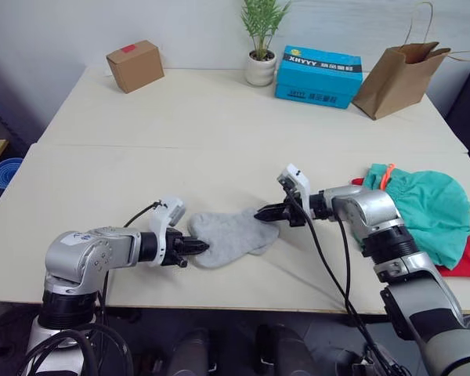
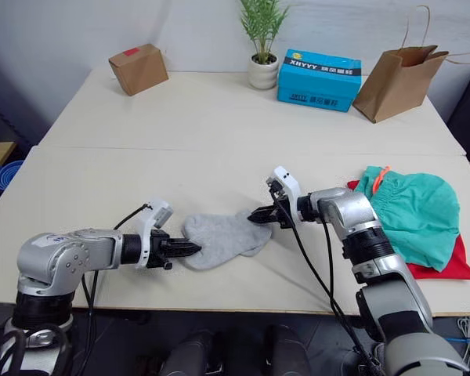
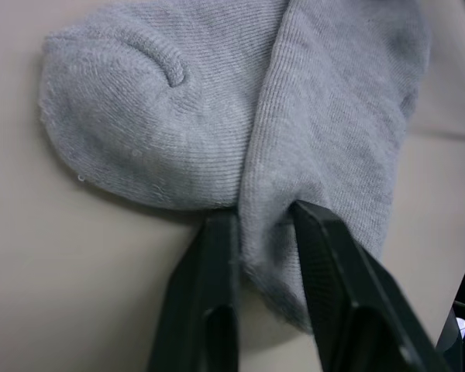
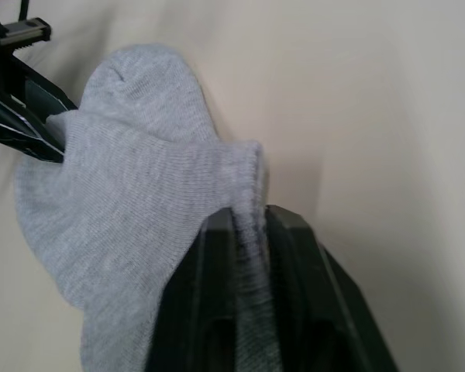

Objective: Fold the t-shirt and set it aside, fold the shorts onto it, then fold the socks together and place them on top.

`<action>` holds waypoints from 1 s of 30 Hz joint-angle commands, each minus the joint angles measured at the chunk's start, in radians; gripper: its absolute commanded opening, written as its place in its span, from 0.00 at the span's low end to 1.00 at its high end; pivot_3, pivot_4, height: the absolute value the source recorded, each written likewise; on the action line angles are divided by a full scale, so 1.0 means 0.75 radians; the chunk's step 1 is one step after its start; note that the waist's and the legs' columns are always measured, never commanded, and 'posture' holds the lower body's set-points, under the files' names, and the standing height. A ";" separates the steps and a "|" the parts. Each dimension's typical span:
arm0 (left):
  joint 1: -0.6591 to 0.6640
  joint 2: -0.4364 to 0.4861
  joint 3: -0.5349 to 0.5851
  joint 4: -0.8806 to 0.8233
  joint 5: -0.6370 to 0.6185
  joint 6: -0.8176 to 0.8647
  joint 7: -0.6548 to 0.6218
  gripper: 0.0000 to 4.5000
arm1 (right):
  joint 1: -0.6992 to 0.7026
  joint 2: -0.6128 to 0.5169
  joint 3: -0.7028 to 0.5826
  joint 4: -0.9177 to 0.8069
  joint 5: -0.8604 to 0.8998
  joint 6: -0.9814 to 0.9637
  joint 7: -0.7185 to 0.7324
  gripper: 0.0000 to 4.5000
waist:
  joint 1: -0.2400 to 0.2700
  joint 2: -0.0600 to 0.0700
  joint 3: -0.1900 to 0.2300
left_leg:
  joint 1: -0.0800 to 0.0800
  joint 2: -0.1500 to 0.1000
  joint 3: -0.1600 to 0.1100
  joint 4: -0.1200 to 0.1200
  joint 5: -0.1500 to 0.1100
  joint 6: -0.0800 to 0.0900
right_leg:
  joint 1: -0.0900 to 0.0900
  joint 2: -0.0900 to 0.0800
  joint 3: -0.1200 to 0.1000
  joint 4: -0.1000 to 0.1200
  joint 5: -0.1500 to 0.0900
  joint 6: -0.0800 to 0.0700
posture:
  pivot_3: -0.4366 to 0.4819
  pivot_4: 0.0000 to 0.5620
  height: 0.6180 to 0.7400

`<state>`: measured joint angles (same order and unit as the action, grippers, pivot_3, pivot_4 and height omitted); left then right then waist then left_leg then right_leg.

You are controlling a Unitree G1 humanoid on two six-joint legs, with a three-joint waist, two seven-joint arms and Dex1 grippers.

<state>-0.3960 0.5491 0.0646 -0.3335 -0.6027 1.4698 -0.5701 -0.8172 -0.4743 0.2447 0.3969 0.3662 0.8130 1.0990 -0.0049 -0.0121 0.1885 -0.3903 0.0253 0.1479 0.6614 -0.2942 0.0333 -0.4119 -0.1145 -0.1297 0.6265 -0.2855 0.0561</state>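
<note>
socks [image 1: 233,236] flat on table [image 1: 102,188], pinched at opposite ends by left tool [image 1: 197,248] and right tool [image 1: 264,213].

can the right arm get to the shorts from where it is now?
Probably yes: the shorts lie uncovered beside the right forearm, on the t-shirt. But the right gripper is shut on the socks, so it must release first.
</note>
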 commanded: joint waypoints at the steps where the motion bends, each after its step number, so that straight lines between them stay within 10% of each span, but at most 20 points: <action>1: 0.047 0.033 -0.043 0.008 -0.039 0.050 -0.027 0.01 | 0.008 -0.037 -0.056 -0.069 0.014 -0.025 0.029 0.00 | -0.002 0.000 0.000 | 0.000 0.000 0.000 0.000 0.000 0.000 | -0.001 0.000 0.000 0.000 0.000 0.000 | 0.48 0.27 1.00; 17: -0.039 0.125 0.111 0.050 -0.201 0.078 -0.139 0.01 | 0.102 -0.122 -0.181 -0.404 0.157 0.116 0.028 0.00 | -0.004 0.000 0.001 | -0.003 0.001 0.000 -0.001 0.000 -0.001 | -0.004 0.001 0.000 -0.001 0.000 -0.001 | 0.48 0.27 1.00; 30: -0.039 0.139 0.028 0.101 -0.190 0.028 -0.138 0.01 | 0.266 -0.056 -0.089 -0.398 -0.052 -0.300 -0.090 0.00 | -0.003 0.000 0.001 | -0.006 0.001 0.000 -0.002 0.000 -0.002 | -0.007 0.001 0.000 -0.001 0.000 -0.001 | 0.48 0.27 1.00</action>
<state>-0.4222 0.6436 0.0869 -0.2581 -0.7341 1.5035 -0.6643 -0.6142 -0.5042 0.1893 0.1287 0.3469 0.6677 1.0197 -0.0069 -0.0120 0.1893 -0.3951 0.0261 0.1483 0.6600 -0.2942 0.0319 -0.4173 -0.1138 -0.1298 0.6258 -0.2859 0.0555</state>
